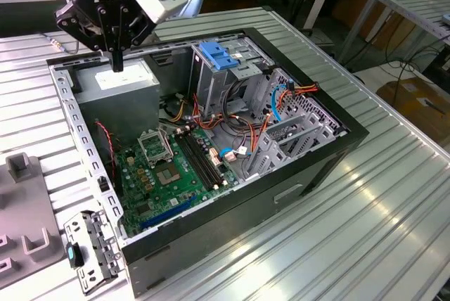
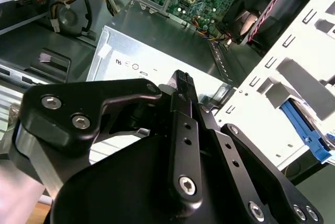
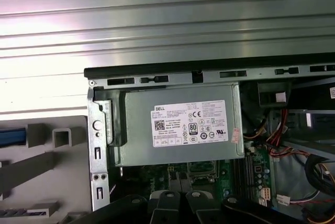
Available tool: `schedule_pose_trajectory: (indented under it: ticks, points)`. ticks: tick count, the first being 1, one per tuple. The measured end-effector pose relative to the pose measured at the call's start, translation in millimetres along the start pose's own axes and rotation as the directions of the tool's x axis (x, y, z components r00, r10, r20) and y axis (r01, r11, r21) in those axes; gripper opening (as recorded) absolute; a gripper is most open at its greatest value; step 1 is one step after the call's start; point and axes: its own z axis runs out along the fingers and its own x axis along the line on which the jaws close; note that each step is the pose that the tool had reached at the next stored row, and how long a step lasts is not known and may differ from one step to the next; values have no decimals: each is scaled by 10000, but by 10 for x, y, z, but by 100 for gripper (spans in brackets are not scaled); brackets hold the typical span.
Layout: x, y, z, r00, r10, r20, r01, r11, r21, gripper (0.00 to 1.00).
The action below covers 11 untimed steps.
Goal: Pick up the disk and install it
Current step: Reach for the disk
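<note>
Well, the claw hangs closed and empty just above the grey power supply in the open computer case. The disk, seemingly just its blue rail showing, lies in a grey holder on the bench beside the case.

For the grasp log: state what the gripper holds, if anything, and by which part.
Nothing is held. The gripper hangs over the grey power supply box inside the open computer case, fingers closed together with nothing between them.
</note>
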Motion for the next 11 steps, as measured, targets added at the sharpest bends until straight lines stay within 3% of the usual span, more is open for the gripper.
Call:
schedule_pose_trajectory:
  ticks: [11]
  points:
    - [89,-7,6,10000,3,-69,-3,10000,5,11]
